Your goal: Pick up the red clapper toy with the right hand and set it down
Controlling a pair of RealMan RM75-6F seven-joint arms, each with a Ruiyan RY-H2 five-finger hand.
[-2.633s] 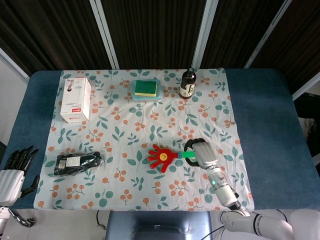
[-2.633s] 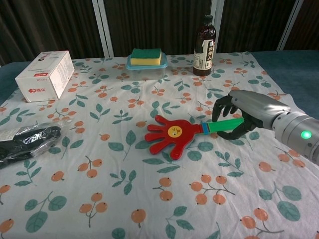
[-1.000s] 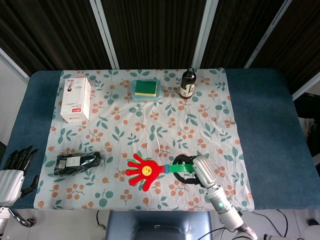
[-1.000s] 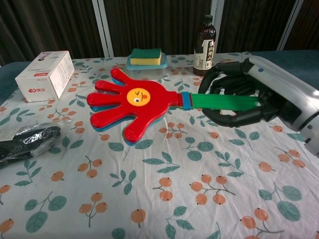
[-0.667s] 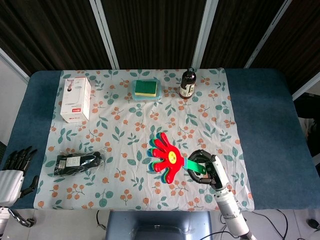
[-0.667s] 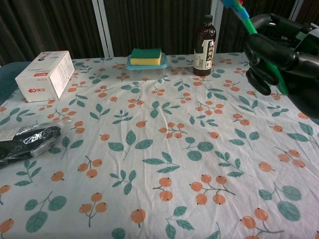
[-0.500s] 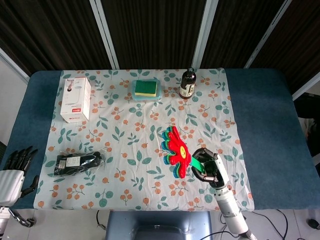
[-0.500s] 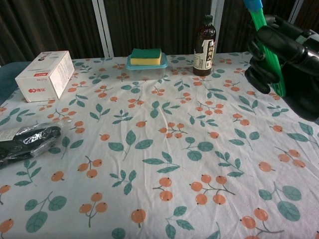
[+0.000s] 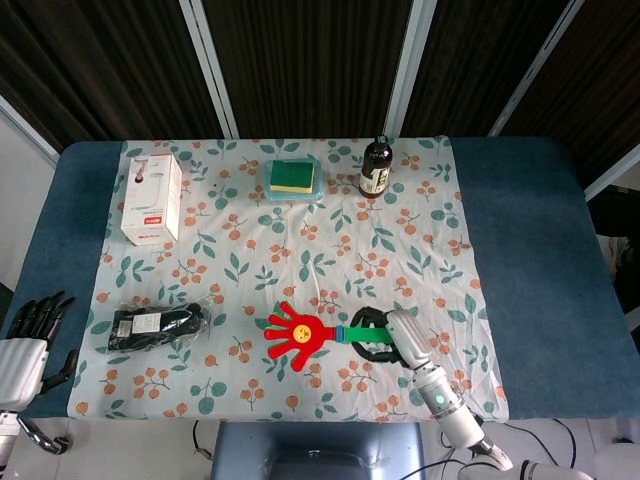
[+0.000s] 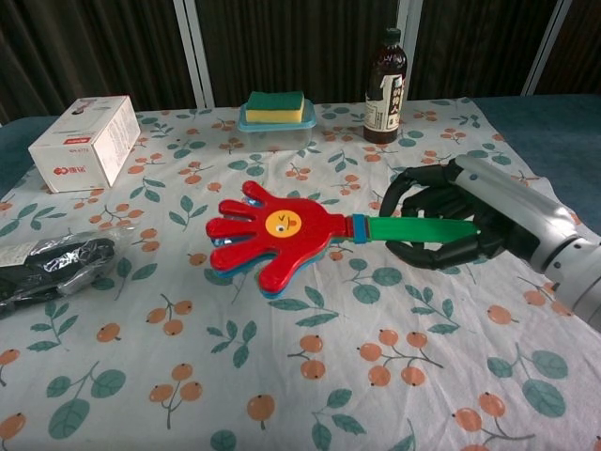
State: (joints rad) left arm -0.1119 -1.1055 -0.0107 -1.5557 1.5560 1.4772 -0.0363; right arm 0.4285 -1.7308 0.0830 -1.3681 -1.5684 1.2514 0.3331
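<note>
The red clapper toy (image 10: 279, 232) (image 9: 298, 331) is hand-shaped with a yellow face and a green handle (image 10: 418, 228). My right hand (image 10: 460, 226) (image 9: 385, 337) grips that handle. The toy hangs level above the floral cloth, red palm pointing left, over the front middle of the table. My left hand (image 9: 30, 338) is over the table's front left corner in the head view, fingers apart and holding nothing.
A black packet (image 9: 158, 325) lies at the left front. A white box (image 9: 151, 197) stands at the back left. A sponge in a clear tub (image 9: 291, 179) and a dark bottle (image 9: 375, 168) stand along the back.
My right hand has swung the clapper down from upright to level and moved it left, closer to the cloth. The left hand has not moved.
</note>
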